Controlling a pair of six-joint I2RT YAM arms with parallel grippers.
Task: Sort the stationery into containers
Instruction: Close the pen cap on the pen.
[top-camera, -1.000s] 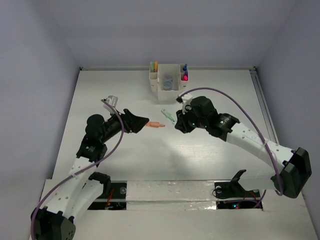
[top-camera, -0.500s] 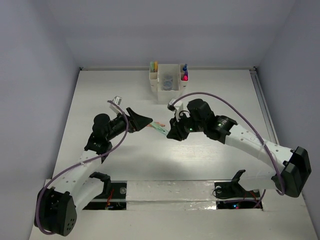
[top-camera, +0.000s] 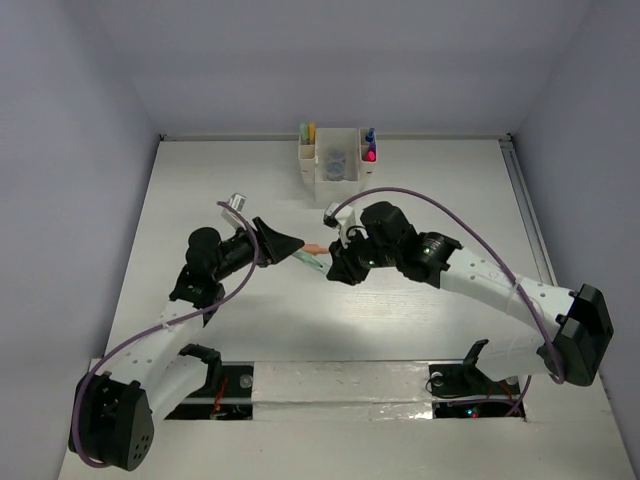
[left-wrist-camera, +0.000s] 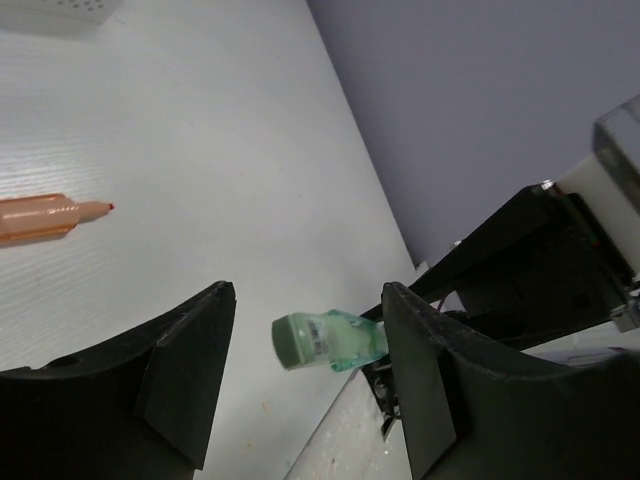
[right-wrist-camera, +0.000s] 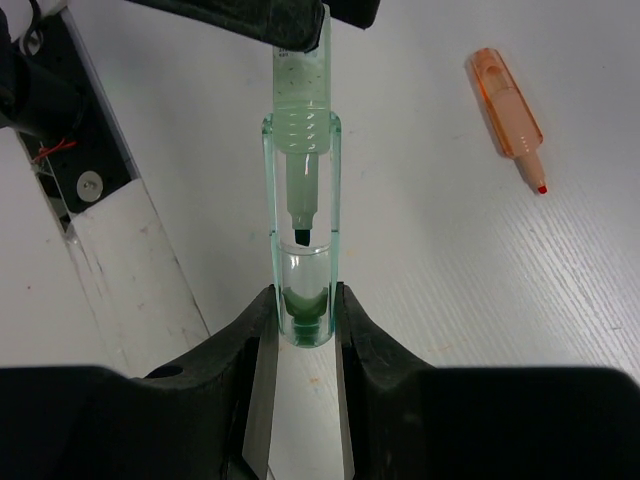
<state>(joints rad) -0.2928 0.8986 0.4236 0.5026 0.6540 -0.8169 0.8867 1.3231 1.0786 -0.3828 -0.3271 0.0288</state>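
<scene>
One mint-green marker (right-wrist-camera: 302, 180), its cap pinched by the right gripper (right-wrist-camera: 301, 325), reaches between the spread jaws of the left gripper (left-wrist-camera: 305, 312).

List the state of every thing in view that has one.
mint green marker, capped, gripped by its cap end
right gripper, shut on the mint green marker
left gripper, open, straddling the marker's free end
peach marker, lying flat, untouched
white organizer, upright, markers standing in its side compartments
</scene>
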